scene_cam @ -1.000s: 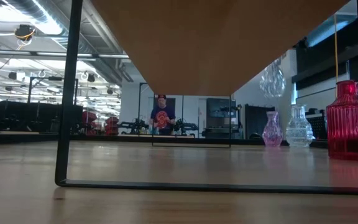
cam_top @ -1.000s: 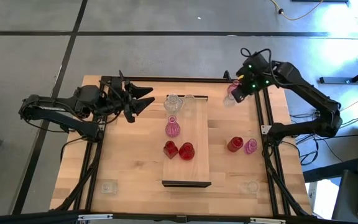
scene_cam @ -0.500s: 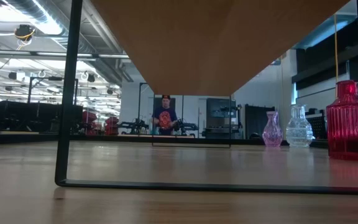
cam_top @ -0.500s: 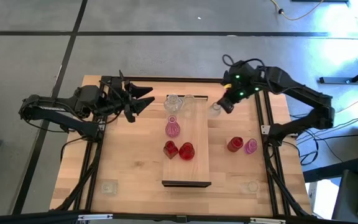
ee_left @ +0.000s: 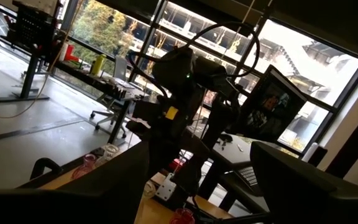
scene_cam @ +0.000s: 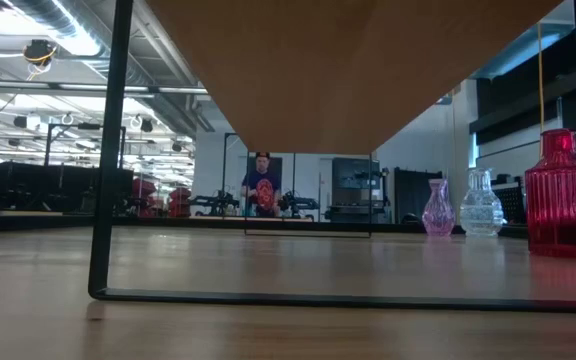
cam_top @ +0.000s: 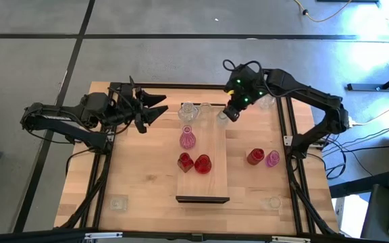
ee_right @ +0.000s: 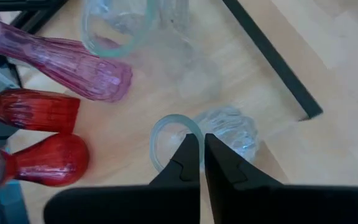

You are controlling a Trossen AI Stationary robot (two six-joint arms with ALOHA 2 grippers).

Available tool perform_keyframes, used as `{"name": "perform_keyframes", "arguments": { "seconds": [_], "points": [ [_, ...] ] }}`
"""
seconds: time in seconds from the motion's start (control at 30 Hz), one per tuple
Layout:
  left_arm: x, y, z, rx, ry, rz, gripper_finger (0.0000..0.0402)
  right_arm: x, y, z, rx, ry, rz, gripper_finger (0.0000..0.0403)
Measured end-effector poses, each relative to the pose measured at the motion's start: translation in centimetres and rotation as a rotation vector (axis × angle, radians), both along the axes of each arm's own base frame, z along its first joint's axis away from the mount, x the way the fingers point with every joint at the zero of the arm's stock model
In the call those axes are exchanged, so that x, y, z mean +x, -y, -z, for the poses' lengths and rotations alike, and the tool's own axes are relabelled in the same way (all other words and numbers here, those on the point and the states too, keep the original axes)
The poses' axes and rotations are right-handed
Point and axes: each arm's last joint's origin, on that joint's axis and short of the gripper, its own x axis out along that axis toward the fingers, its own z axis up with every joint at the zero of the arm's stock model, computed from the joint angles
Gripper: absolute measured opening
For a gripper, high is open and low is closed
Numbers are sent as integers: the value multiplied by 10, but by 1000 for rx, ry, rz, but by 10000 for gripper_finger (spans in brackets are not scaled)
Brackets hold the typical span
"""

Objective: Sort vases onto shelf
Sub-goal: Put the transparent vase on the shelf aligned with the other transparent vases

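The shelf is a long light-wood board on a black frame. On it stand two clear vases, a pink one and two red ones. My right gripper is over the shelf's far right corner, shut on a clear vase. A red vase, a pink vase and a clear vase stand on the table to the right. Squat clear vases stand near the table's near edge. My left gripper waits open to the left of the shelf. My right gripper pinches the clear vase by its rim, with the rim wall between the two fingertips. The fingers come from above, pointing down. The vase's body hangs below them over the board; whether its base touches the board, I cannot tell.
The black frame rails run along both sides of the table. In the low view the shelf's underside spans the top, with a black frame leg at the left. A person stands in the room far behind.
My right gripper has moved toward the table's left, from the far right corner to the shelf's far right corner, carrying the clear vase along. The hanging vase has left the low view.
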Motion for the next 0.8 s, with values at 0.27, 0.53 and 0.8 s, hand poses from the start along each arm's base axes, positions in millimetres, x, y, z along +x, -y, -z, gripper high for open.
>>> {"name": "perform_keyframes", "arguments": {
  "seconds": [0.27,0.53,0.8],
  "points": [
    [0,0,1,0,-11,0,274,5,2,0,1,35,6,0],
    [0,0,2,1,-18,0,274,9,3,3,20,31,22,0],
    [0,0,2,0,-22,0,274,13,3,7,59,24,7,0]
  ]
}}
